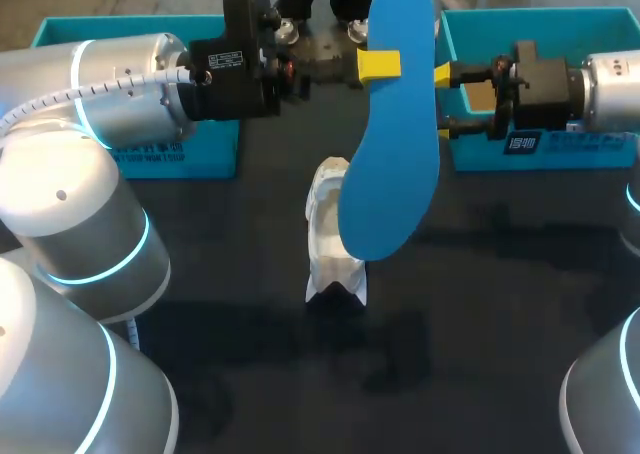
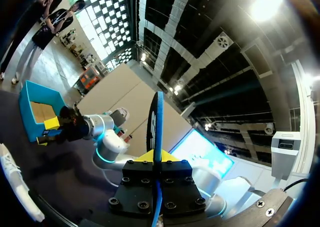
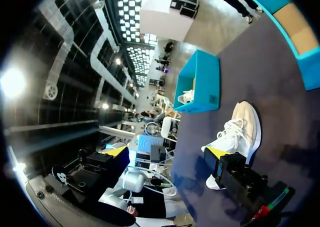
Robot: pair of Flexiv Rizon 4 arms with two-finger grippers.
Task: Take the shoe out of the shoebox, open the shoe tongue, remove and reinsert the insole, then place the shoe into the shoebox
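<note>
Shoebox [image 1: 560,19] sitting at far right, shoe [image 1: 328,236] lying mid-table. Insole [image 1: 395,144] hanging above it, my left gripper [image 1: 378,65] clamping its upper end. My right gripper [image 1: 445,102] gaping wide, empty. Best bet: steadying the shoe, feeding the low end in first.

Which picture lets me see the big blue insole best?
The head view: the insole shows its broad flat blue face, held up by the left gripper above the shoe. The left wrist view shows only its thin edge, clamped in that gripper. In the right wrist view I cannot make it out.
</note>
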